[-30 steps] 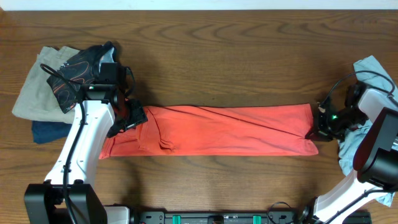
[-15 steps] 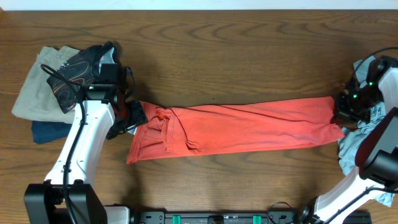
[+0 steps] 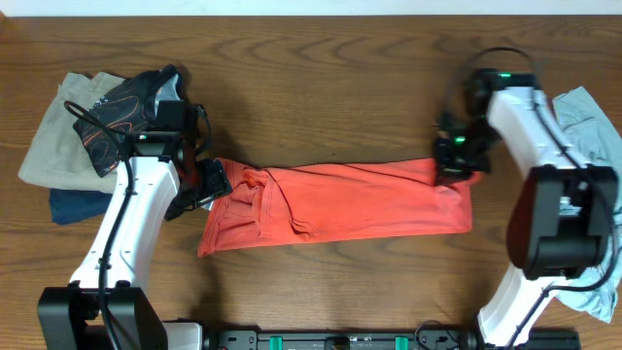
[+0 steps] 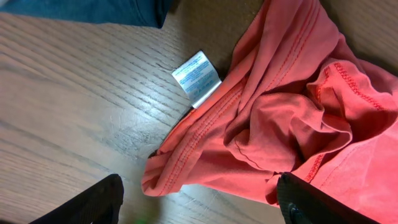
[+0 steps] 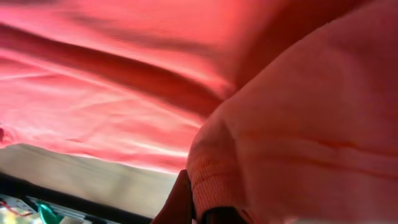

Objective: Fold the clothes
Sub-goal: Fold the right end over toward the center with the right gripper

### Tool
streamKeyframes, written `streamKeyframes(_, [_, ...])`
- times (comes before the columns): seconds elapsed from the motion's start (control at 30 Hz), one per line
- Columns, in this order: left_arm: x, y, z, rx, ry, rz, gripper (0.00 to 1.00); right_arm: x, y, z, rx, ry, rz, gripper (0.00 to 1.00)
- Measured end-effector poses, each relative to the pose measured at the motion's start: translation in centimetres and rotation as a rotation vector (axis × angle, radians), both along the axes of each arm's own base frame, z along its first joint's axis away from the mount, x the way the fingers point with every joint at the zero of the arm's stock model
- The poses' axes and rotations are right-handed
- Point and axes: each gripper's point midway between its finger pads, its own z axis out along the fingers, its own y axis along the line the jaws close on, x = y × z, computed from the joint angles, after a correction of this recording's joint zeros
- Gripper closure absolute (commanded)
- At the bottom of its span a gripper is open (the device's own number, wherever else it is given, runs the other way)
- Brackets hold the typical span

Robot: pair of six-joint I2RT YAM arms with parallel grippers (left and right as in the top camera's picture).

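The coral-red T-shirt of the clothes lies as a long strip across the middle of the table. Its collar end with a white label is bunched at the left. My left gripper stands open over that end. In the left wrist view its fingers are wide apart over wood and red fabric, holding nothing. My right gripper is shut on the shirt's right end, lifted a little. Red fabric fills the right wrist view. A pale blue-grey shirt lies at the far right, partly under the right arm.
A pile at the far left holds a beige garment, a black one with red lines and a navy one. The left arm rises from the front edge.
The left gripper has opened wider. The right gripper first dragged the shirt right, then carried its right end back left and away from the table edge.
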Motion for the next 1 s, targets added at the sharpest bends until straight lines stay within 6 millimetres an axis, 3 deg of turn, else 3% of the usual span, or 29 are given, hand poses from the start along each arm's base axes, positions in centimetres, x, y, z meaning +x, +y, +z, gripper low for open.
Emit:
streamKeyframes(0.17, [0.0, 0.0, 0.0, 0.0, 0.002, 0.0, 0.19, 0.2, 5.2, -0.4, -0.001, -0.048, 0.073, 0.99])
streamKeyframes(0.33, [0.0, 0.0, 0.0, 0.0, 0.002, 0.0, 0.19, -1.0, 8.9, -0.9, -0.008, -0.052, 0.123, 0.98])
streamKeyframes(0.53, [0.0, 0.0, 0.0, 0.0, 0.002, 0.0, 0.19, -2.3, 10.7, -1.0, -0.022, -0.033, 0.142, 0.98])
streamKeyframes(0.8, [-0.1, 0.0, 0.0, 0.0, 0.003, 0.0, 0.19, -3.4, 11.7, -0.9, -0.037, -0.008, 0.151, 0.99])
streamKeyframes(0.87, [-0.1, 0.0, 0.0, 0.0, 0.003, 0.0, 0.19, -3.7, 11.9, -0.9, -0.04, -0.002, 0.159, 0.93])
streamKeyframes(1.0, [-0.1, 0.0, 0.0, 0.0, 0.003, 0.0, 0.19, -3.0, 12.6, -1.1, -0.019, -0.039, 0.157, 0.94])
